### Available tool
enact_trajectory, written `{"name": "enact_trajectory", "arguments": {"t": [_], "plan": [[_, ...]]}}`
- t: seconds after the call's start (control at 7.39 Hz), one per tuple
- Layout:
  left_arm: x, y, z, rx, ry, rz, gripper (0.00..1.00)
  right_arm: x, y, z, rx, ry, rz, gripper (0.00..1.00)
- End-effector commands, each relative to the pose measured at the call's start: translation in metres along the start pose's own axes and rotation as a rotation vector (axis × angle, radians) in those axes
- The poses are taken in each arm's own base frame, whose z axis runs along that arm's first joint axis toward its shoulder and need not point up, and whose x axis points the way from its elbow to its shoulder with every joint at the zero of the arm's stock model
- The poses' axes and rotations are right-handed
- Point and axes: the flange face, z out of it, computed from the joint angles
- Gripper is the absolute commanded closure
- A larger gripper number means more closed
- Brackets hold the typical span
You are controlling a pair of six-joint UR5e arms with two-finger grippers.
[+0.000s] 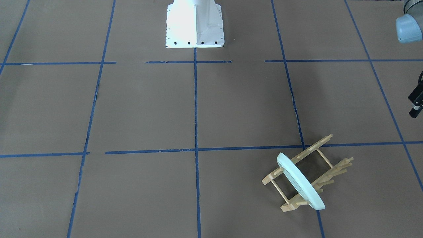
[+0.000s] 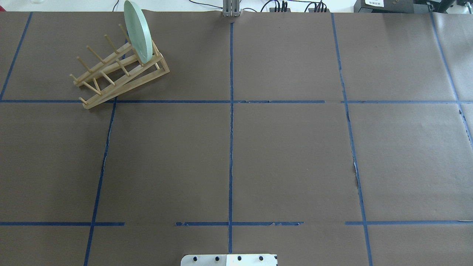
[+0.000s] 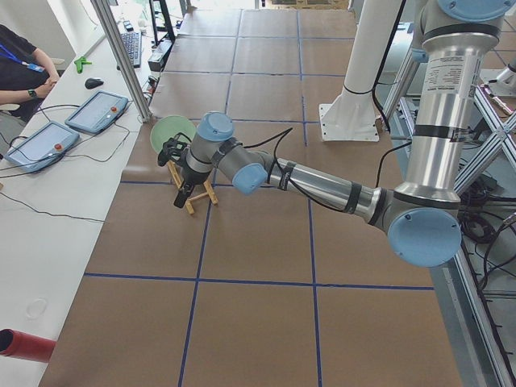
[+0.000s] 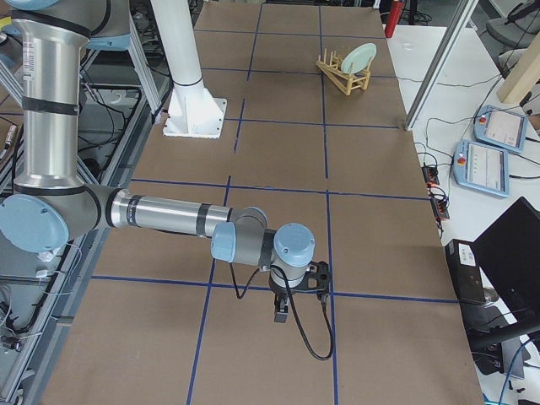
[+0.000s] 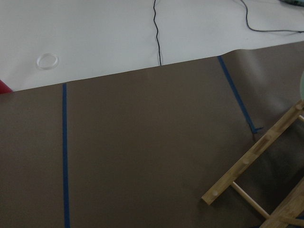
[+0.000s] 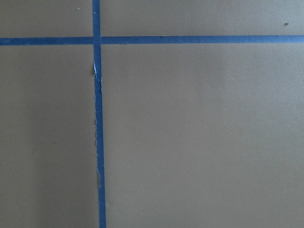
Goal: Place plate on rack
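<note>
The plate stands on edge in the end slot of the rack, upper left of the overhead frame, leaning between the pegs. The left claw hangs nearby, apparently holding nothing; its opening can't be told. The right claw hovers over the desk well apart, opening unclear too. The danger: a careless swing by the near arm clips the rim, and plate or light rack topples.

Glossy mint plate, pale wooden rack, matt brown paper tabletop.
</note>
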Motion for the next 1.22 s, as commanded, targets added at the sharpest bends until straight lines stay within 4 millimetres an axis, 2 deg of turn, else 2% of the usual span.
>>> {"name": "enact_trajectory", "arguments": {"t": [0.0,0.14,0.27,0.54,0.68,0.81,0.95,1.08], "plan": [[-0.080,0.027,-0.001,-0.122,0.005,0.067,0.00,0.000,0.000,0.001,-0.001,0.000,0.002,0.00],[-0.109,0.044,0.014,-0.161,0.063,0.008,0.00,0.000,0.000,0.001,-0.001,0.000,0.000,0.00],[-0.139,0.091,0.036,-0.219,0.078,-0.054,0.00,0.000,0.000,0.001,-0.001,0.000,0.000,0.00],[-0.149,0.128,0.047,-0.260,0.083,-0.041,0.00,0.000,0.000,0.001,-0.001,0.000,0.000,0.00],[-0.157,0.139,0.056,-0.287,0.082,-0.074,0.00,0.001,0.000,0.001,-0.002,0.000,0.003,0.00],[-0.158,0.142,0.057,-0.300,0.085,-0.097,0.00,0.000,0.000,0.001,-0.001,0.000,0.002,0.00],[-0.155,0.157,0.053,-0.319,0.097,-0.119,0.00,0.000,0.000,0.000,0.000,0.000,0.001,0.00],[-0.143,0.151,0.041,-0.344,0.127,-0.151,0.00,0.000,0.000,0.001,-0.001,0.000,0.002,0.00]]}}
